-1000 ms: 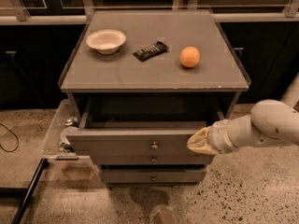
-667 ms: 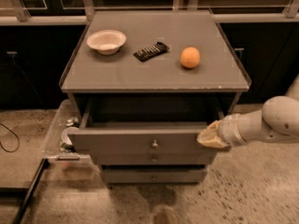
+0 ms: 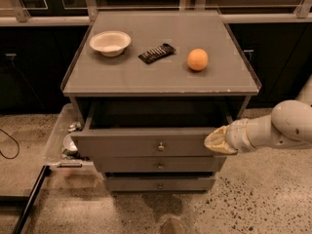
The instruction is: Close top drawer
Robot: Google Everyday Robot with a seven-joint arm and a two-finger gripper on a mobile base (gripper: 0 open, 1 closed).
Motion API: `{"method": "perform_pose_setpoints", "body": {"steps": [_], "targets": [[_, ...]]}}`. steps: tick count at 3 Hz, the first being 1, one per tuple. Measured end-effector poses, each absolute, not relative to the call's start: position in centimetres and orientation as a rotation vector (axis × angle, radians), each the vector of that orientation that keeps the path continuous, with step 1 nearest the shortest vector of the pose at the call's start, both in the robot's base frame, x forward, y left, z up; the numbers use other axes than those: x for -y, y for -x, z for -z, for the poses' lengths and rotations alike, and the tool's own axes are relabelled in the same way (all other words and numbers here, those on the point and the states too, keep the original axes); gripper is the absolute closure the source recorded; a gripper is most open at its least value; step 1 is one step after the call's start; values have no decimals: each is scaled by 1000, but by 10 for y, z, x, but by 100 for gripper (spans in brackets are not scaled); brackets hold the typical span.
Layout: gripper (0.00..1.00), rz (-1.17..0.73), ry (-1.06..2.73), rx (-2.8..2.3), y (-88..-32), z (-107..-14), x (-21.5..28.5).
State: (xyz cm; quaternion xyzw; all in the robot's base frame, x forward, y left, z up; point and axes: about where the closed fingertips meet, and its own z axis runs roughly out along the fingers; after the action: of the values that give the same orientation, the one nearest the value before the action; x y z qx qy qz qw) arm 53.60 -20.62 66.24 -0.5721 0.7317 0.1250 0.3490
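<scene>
The top drawer (image 3: pixel 146 141) of the grey cabinet stands partly pulled out, its front panel with a small round knob (image 3: pixel 160 147) sticking out past the two drawer fronts below. Its dark inside shows under the cabinet top. My gripper (image 3: pixel 216 141) comes in from the right on a white arm and its cream tip rests against the right end of the drawer's front panel.
On the cabinet top (image 3: pixel 161 77) lie a white bowl (image 3: pixel 110 42), a dark ridged packet (image 3: pixel 156 53) and an orange (image 3: pixel 197 59). A clear tray (image 3: pixel 66 140) with small items sits on the floor at the left. Two lower drawers (image 3: pixel 160 165) are shut. Dark cabinets stand behind.
My gripper has moved a little to the right along the drawer front, still at the panel's right end. The drawer stands a little less far out than before.
</scene>
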Motion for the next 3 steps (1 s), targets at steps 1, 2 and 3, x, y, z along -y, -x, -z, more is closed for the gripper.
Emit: {"method": "perform_pose_setpoints", "body": {"steps": [1, 2, 3], "targets": [[42, -324, 1483, -1896, -536, -662, 206], [19, -324, 1483, -1896, -536, -662, 206], [0, -324, 1483, -1896, -536, -662, 206]]}}
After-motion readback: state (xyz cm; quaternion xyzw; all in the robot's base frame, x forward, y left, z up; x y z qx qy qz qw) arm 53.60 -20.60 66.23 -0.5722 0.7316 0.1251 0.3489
